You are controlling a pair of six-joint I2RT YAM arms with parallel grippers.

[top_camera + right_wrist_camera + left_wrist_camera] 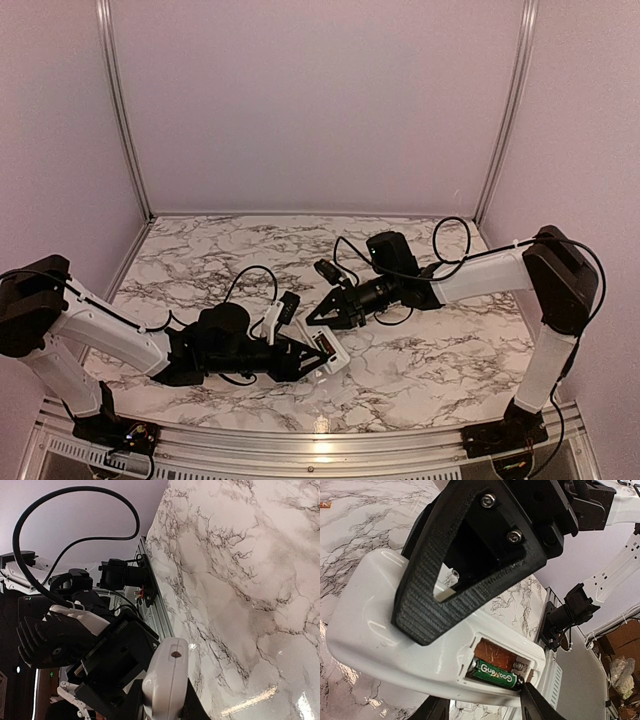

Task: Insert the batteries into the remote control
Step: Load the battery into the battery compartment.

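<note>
The white remote control (325, 352) is held back-up just above the marble table. My left gripper (312, 355) is closing on its sides (481, 696). The recess in its back (375, 630) is open. One green-labelled battery (495, 675) lies in the near slot. The far slot shows an orange-brown surface and a bare spring; I cannot tell whether that is a battery. No red batteries show. My right gripper (325, 318) meets the remote from the far side; one finger (420, 605) lies on its back. In the right wrist view the remote's end (167, 680) fills that gripper (165, 707).
The metal rail (320, 440) runs along the table's near edge, and pale walls close the back and sides. The left arm's body (75, 635) and a looping black cable (75, 510) crowd the right wrist view. A small white part (273, 322) sits by the left wrist.
</note>
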